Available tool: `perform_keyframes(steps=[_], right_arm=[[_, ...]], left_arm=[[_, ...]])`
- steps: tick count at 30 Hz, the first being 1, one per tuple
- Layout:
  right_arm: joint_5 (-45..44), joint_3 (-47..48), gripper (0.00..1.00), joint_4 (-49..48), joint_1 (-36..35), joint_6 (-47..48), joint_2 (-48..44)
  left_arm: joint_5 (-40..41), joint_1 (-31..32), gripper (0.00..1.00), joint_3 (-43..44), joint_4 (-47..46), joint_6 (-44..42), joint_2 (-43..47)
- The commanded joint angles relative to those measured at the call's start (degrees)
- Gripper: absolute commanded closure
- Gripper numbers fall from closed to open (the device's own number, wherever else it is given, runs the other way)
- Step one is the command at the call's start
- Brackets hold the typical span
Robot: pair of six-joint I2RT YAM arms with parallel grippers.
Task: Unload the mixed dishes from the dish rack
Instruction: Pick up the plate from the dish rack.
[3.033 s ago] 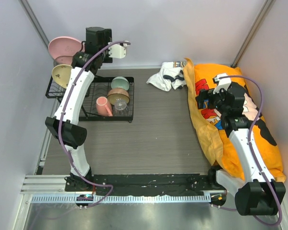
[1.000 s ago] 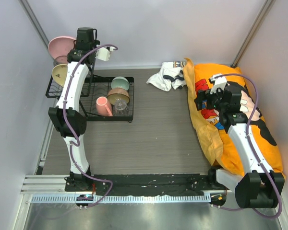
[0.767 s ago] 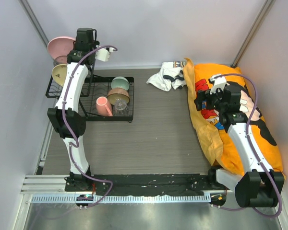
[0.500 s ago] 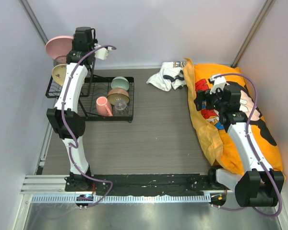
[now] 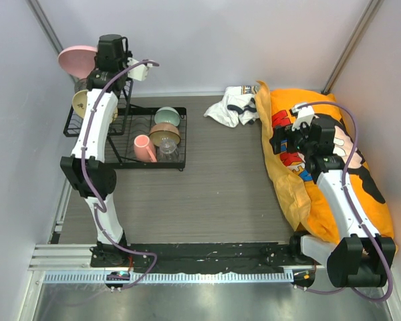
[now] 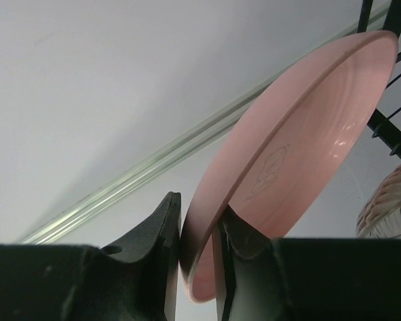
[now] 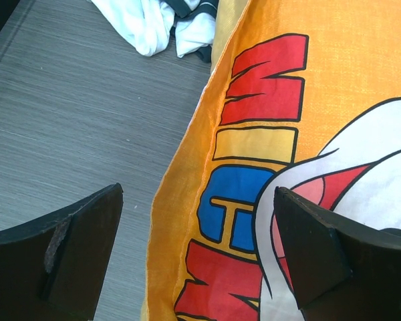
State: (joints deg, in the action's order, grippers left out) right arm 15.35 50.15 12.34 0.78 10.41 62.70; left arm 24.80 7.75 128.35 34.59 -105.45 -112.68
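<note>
Our left gripper (image 6: 197, 221) clenches the large pink plate (image 6: 301, 134) by its rim. Within 1 second the plate has moved toward 11 o'clock, above the dish rack (image 5: 130, 164), so it now needs a tabletop spot. Our right gripper (image 7: 197, 231) hangs released.

The bare table (image 5: 220, 187) between the rack (image 5: 150, 168) and the orange cloth (image 5: 287, 194) is lying open. The orange cloth is covering the right side, a white cloth (image 5: 230, 107) lying at its far end. A mug (image 5: 144, 147), cup (image 5: 168, 154), dish (image 5: 164, 134) and bowl (image 5: 167, 117) are crowding the rack's tray. The pink plate (image 5: 77, 60) is hanging close to the left wall (image 5: 20, 147).
</note>
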Motion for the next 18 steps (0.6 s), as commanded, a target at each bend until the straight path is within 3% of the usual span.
perform_keyframes(steps=[1,8,18], right_arm=[[0.46,2.58,0.0,-0.74,0.19,0.48,0.41],[0.38,2.67,0.0,-0.56,0.19,0.4,0.58],[0.2,2.76,0.0,-0.56,0.28,0.4,0.41]], left_arm=[[-2.56,-0.19,1.0,0.84,-5.67,-0.81,5.89],[-5.72,0.34,1.0,1.72,-7.26,1.12,8.71],[-8.54,2.71,1.0,6.21,-3.22,10.61,12.13]])
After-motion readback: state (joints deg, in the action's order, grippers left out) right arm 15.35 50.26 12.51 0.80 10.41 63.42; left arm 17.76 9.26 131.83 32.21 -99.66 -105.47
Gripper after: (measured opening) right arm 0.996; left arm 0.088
